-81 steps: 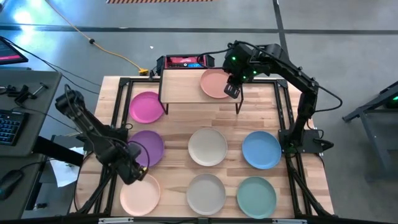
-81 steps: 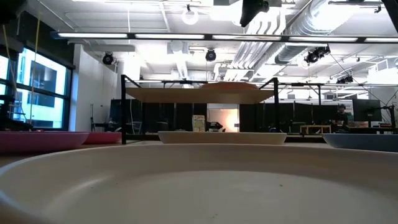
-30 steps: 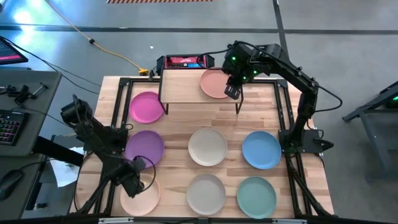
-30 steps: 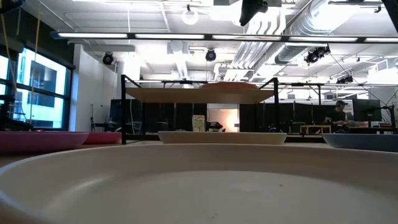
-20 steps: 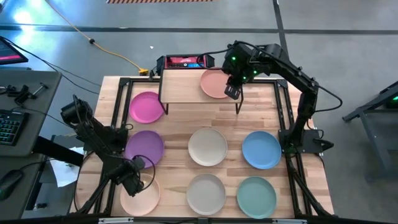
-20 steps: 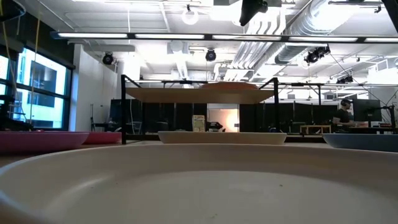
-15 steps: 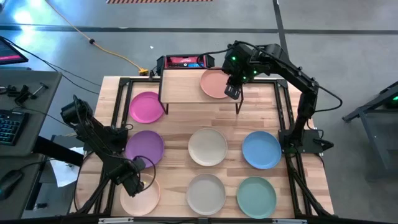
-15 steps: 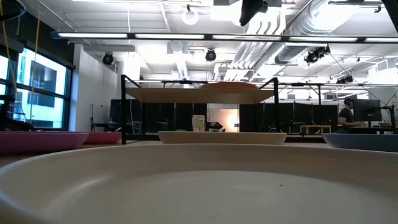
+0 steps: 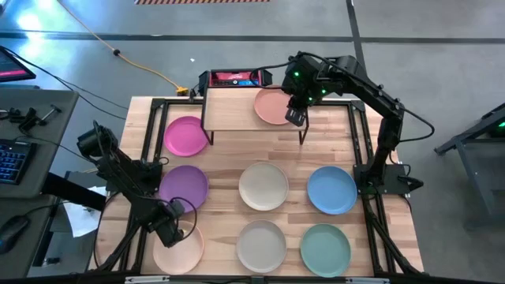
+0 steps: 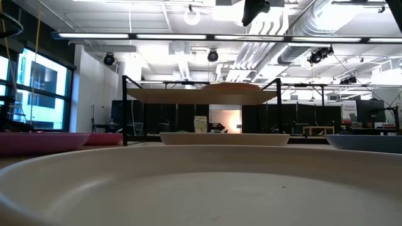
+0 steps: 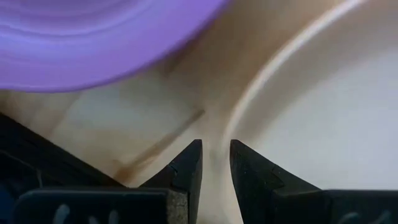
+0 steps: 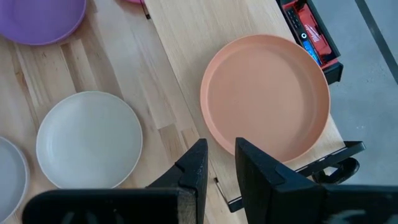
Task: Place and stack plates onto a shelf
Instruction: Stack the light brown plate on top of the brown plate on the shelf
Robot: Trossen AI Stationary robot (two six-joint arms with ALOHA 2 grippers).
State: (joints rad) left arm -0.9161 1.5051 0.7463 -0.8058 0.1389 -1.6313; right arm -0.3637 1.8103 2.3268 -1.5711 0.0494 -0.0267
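Several plates lie on the tabletop: pink (image 9: 186, 135), purple (image 9: 185, 187), cream (image 9: 263, 186), blue (image 9: 331, 189), beige (image 9: 261, 245), teal (image 9: 324, 248) and a pale peach one (image 9: 180, 251) at the near left. An orange-peach plate (image 9: 272, 105) rests flat on the right half of the shelf (image 9: 233, 110). My left gripper (image 9: 172, 229) points down, open by a narrow gap, astride the pale peach plate's far rim (image 11: 245, 106). My right gripper (image 9: 293, 117) hangs open above the shelf's near right corner, holding nothing. My left gripper (image 11: 216, 160) comes from above with one finger inside and one outside the pale peach plate's far rim (image 11: 231, 127). Whether the fingers touch the rim I cannot tell. The plate lies flat on the table.
A red-and-black box (image 9: 234, 78) sits behind the shelf. The purple plate (image 11: 93, 37) lies close beyond my left gripper. In the low view the beige plate (image 10: 201, 188) fills the foreground. Bare wood shows between the plate rows and on the shelf's left half.
My left gripper has sunk a little toward the pale peach plate's rim, still pointing down. Its finger gap is unchanged. The plates and my right arm have kept still.
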